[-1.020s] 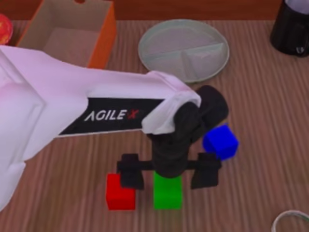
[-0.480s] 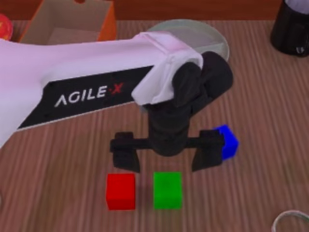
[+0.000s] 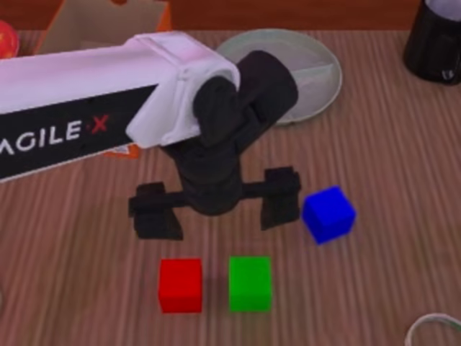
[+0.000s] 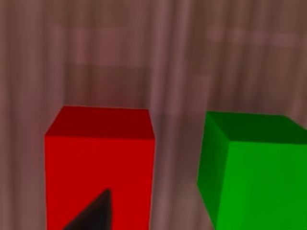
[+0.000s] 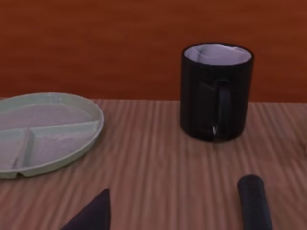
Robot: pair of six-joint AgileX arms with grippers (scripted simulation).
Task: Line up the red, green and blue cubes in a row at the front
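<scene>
Red cube [image 3: 180, 285]: sits flat on the worktop [image 3: 389, 158] near the front edge, left of the middle in the top view; in the left wrist view [image 4: 98, 167] it fills the near ground, with a dark fingertip showing in front of it.
Green cube [image 3: 250, 283]: just beside the red cube on its right, a narrow strip of worktop between them, both squared up in one row; also close in the left wrist view [image 4: 256, 167].
Blue cube [image 3: 328, 214]: farther back and to the right of the green cube, turned at an angle, out of the row.
Left tool [image 3: 216, 209]: hangs above the worktop behind the red and green cubes, its two black fingers spread wide and holding nothing; its right finger [image 3: 281, 198] stands just beside the blue cube, and contact cannot be judged.
Left arm [image 3: 86, 108]: white, lettered AGILEX, reaching in from the top view's left.
Right tool: not seen from above; the right wrist view shows two dark fingertips [image 5: 254, 201] set apart with nothing between them, above bare worktop.
Divided plate [image 3: 317, 72]: pale green, at the back behind the left arm's wrist.
Black mug [image 5: 217, 93]: upright at the back right corner, pale inside.
Orange box [image 3: 94, 25]: back left, mostly hidden by the left arm.
</scene>
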